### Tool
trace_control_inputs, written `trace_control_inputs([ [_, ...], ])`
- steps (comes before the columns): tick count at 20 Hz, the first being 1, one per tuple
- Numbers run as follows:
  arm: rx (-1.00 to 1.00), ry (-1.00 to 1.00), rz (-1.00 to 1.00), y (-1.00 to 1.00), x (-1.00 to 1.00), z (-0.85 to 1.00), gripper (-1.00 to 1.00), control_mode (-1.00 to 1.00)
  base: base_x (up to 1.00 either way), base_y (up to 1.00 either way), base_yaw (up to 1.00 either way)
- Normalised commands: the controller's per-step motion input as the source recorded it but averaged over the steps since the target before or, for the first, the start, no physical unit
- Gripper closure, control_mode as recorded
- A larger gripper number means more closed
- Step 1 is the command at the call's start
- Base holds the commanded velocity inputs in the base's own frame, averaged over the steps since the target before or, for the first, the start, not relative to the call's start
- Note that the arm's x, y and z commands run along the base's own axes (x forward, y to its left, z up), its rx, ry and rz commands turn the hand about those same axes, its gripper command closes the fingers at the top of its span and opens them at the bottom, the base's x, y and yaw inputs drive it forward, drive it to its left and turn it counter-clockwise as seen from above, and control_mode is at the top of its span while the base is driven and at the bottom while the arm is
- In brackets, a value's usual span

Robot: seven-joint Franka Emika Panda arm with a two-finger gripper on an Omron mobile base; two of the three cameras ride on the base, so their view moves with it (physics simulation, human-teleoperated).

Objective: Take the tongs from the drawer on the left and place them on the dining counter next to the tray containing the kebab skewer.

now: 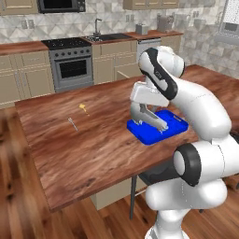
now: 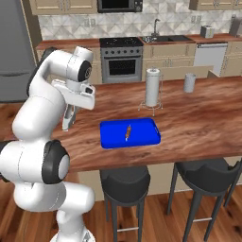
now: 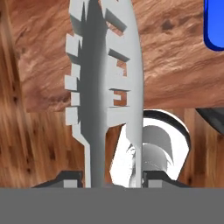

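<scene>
My gripper (image 1: 148, 116) (image 2: 69, 112) (image 3: 111, 181) is shut on the grey tongs (image 1: 158, 123) (image 2: 66, 123) (image 3: 105, 78), which point down over the dining counter (image 1: 93, 144) (image 2: 198, 118) (image 3: 170, 65). They hang just off the left end of the blue tray (image 1: 163, 130) (image 2: 142, 134) (image 3: 216, 26). On that tray lies the small orange-brown kebab skewer (image 2: 127, 133). In the hand view the tongs' toothed arms run up the middle, across the counter's edge. Whether the tips touch the wood I cannot tell. The drawer is out of view.
A small silver utensil (image 1: 73, 123) and a yellow item (image 1: 83, 107) lie on the counter's far side. A paper towel stand (image 2: 152, 88) and a grey cup (image 2: 189, 82) stand behind the tray. Dark stools (image 2: 125, 182) (image 2: 205, 175) sit under the near edge.
</scene>
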Motion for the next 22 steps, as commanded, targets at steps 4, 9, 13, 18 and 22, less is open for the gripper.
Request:
trace_control_inputs([
  [4,-0.03,-0.14,-0.07,0.20,0.09,-0.38,1.00,-1.00,0.00,0.00,0.00],
  [9,-0.04,-0.14,-0.14,0.21,0.46,-0.51,1.00,-1.00,0.00,0.00,0.00],
  [13,-0.02,-0.01,-0.10,0.01,0.60,-0.05,1.00,-1.00,0.00,0.00,0.00],
  [18,0.00,0.00,-0.04,0.00,0.77,0.00,1.00,-1.00,0.00,0.00,0.00],
  [22,0.00,0.04,0.00,-0.11,0.54,0.00,1.00,-1.00,0.00,0.00,0.00],
])
